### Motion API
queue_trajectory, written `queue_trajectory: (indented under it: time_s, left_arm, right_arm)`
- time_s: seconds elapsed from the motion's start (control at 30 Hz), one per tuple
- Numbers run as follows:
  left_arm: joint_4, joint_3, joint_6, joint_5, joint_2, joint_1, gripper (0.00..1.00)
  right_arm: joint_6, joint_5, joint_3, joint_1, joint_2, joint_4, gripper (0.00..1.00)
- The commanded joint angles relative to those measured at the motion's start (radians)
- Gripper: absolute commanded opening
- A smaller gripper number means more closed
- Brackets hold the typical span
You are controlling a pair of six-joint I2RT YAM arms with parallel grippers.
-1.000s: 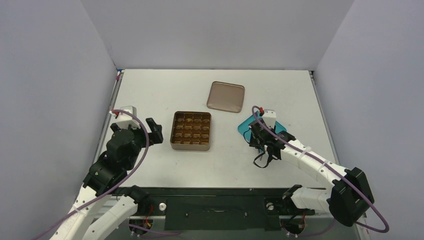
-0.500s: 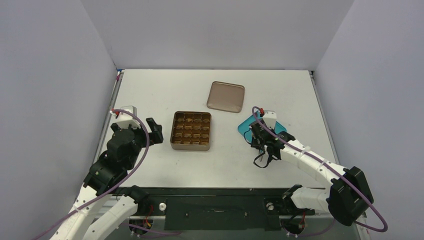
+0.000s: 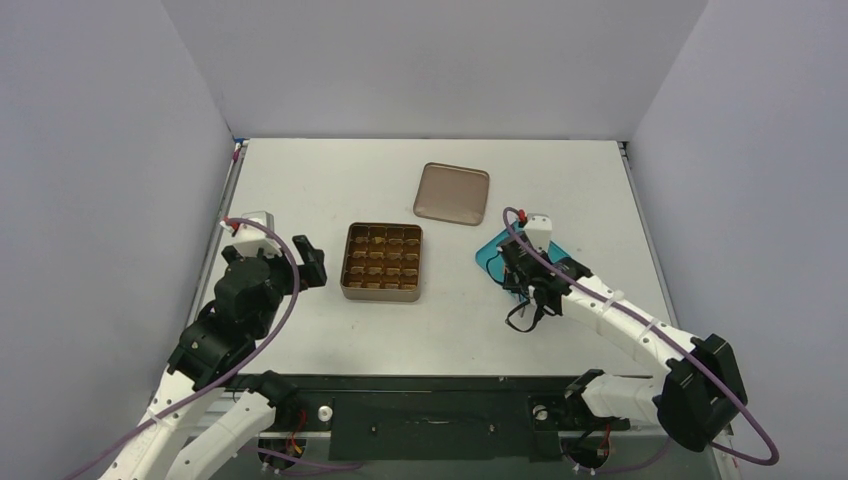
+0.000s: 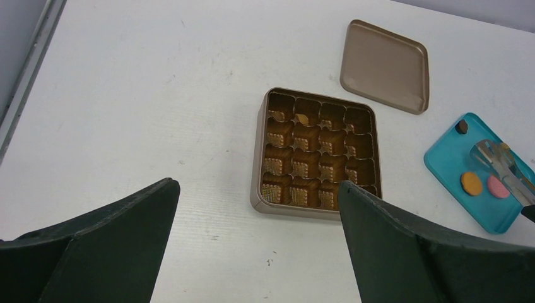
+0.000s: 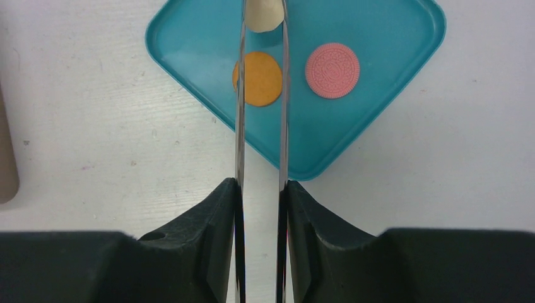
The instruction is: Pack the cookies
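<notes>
the right gripper (image 5: 262,38) reached over a teal square plate (image 5: 391,38) that lay corner-on, like a diamond, on the scuffed white tabletop (image 5: 94,145). its two thin metal blades (image 5: 240,126) ran close and parallel up the view from black finger blocks (image 5: 208,221) at the bottom. a cream-white cookie piece (image 5: 264,16) filled the gap near the top edge, touching both blades. an orange round cookie (image 5: 260,82) lay flat on the plate below it, crossed by the blades. a pink round embossed cookie (image 5: 332,70) lay just beside the orange one, apart from the blades. a brown edge (image 5: 6,170) showed at the left border, too little to identify.
</notes>
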Motion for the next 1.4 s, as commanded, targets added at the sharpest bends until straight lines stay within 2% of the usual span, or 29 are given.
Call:
queue_trajectory:
  time_s: [0.0,0.43,0.7,1.1,1.37]
  left_arm:
    - [0.052,0.006,0.001,0.013,0.013,0.013,0.97]
    - [0.053,0.004,0.002,0.022,0.024,0.049,0.97]
    - [0.052,0.005,0.002,0.02,0.048,0.054,0.97]
    - [0.061,0.001,0.001,0.056,0.005,0.053,0.97]
    - [0.061,0.001,0.001,0.057,0.005,0.056,0.97]
  right_arm:
    - [-0.023,0.076,0.097,0.046,-0.025,-0.006,0.24]
    - [-0.063,0.126,0.347,0.249,0.087,0.023,0.24]
    - [-0.067,0.047,0.43,0.31,0.219,0.103,0.24]
    - [-0.068,0.015,0.573,0.391,0.373,0.084,0.24]
    - [-0.078,0.008,0.636,0.396,0.463,0.101,0.25]
